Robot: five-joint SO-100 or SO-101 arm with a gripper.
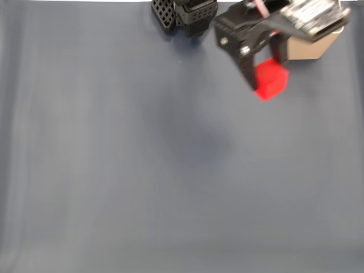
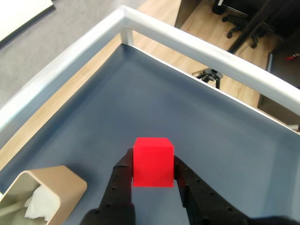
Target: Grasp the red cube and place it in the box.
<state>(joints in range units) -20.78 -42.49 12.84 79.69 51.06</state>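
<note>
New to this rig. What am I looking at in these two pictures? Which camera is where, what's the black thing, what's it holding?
The black thing is a small robot arm on a table, ending in a two-finger gripper.

The fixed view looks down on the table's dark blue-grey surface. The arm enters from the top edge. The wrist view comes from a camera riding on the arm, looking past the fingers, so the gripper appears at the bottom.

The gripper is shut on the red cube, one finger on each side. In the fixed view the cube sits just beside the beige box, which the arm partly hides. In the wrist view the box is at lower left, open-topped, with something white inside. A metal rail borders the table.
</note>
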